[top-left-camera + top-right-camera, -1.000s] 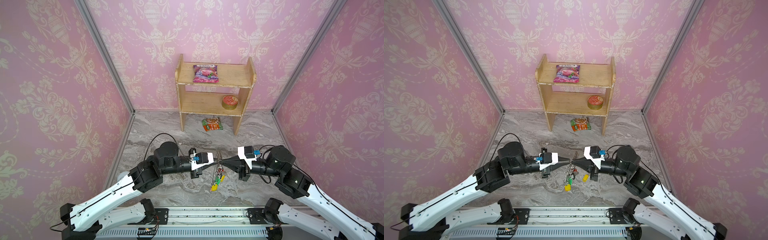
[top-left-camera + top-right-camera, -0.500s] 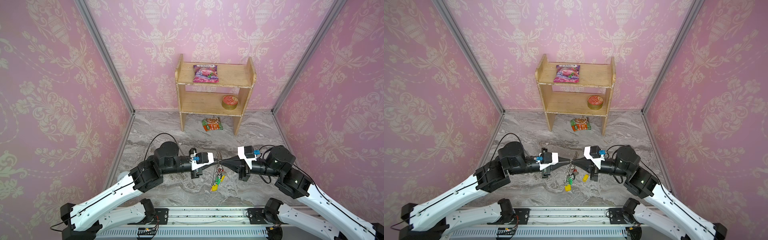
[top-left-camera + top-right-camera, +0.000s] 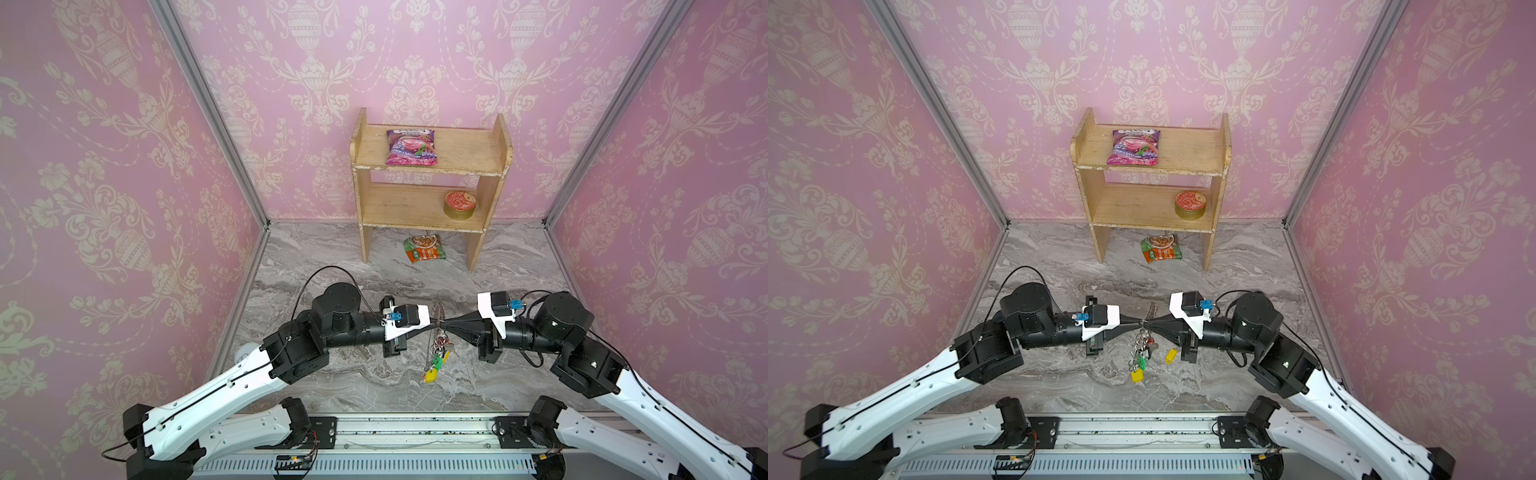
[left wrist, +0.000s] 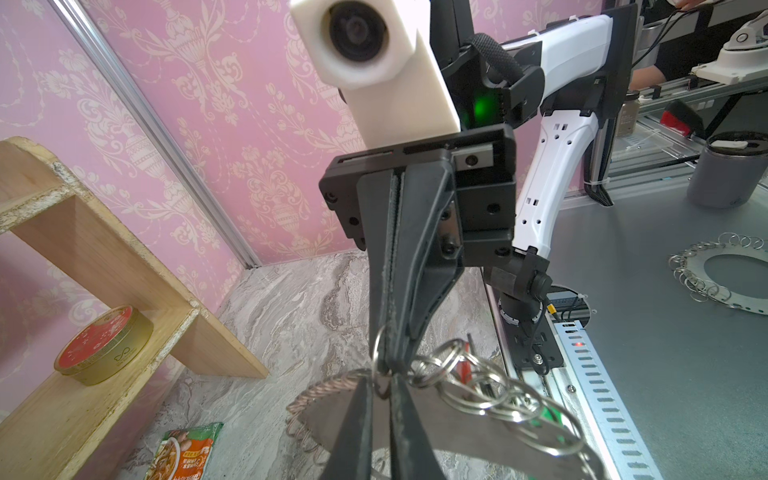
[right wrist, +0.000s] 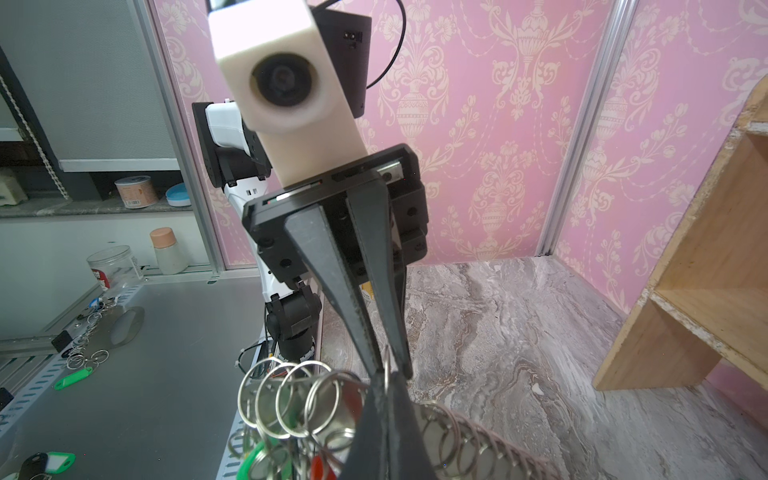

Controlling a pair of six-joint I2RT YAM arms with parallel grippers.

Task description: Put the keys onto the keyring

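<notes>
Aloft, left end effector (image 3: 434,322), right end effector (image 3: 450,323) both tight on keyring (image 4: 320,422); 1 tin (image 3: 460,204) in shelf (image 3: 405,206).

You have the keyring (image 3: 439,309), a flat grey-brown band edged with small silver loops (image 5: 291,395), held on edge above the surface (image 3: 374,270). It is pinched between the left pincer (image 3: 432,323) and the right pincer (image 3: 445,323). The keys (image 3: 436,361), with green, red and yellow tags, dangle from its loops in a bunch. A separate yellow tag (image 3: 1170,356) lies on the surface just beside them.
</notes>
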